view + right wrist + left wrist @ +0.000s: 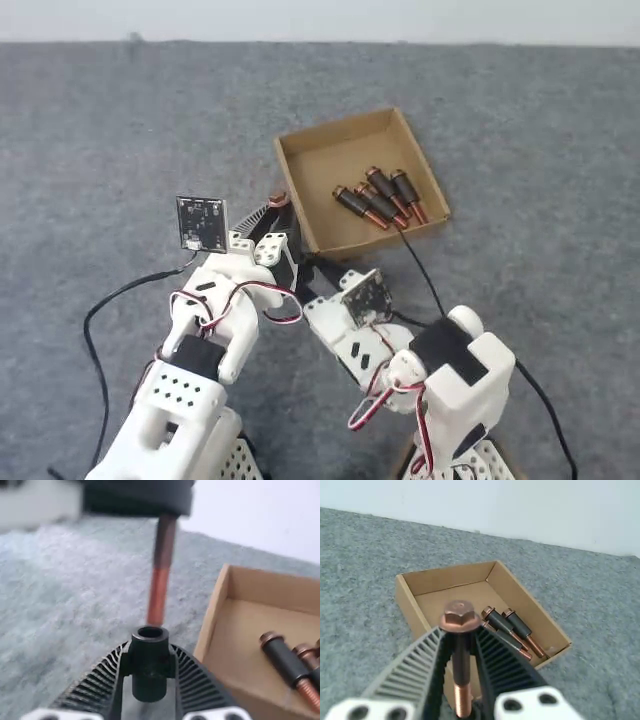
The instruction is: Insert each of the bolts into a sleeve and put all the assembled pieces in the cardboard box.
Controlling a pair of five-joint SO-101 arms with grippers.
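Left gripper [459, 631] clamped on bolt [462, 695], its tip poised at the mouth of the sleeve [149, 680], which right gripper [150, 651] grasps. Grey carpet [120, 130] underfoot, white wall [545, 510] behind. Both arms converge beside cardboard box [335, 128], which holds assembled pieces [381, 200]

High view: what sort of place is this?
Probably a lab bench for robot trials: grey felt-like mat, plain white wall, left arm and right arm by a box of sleeved bolts.

No legible text; circuit board [202, 222] markings perhaps too small.
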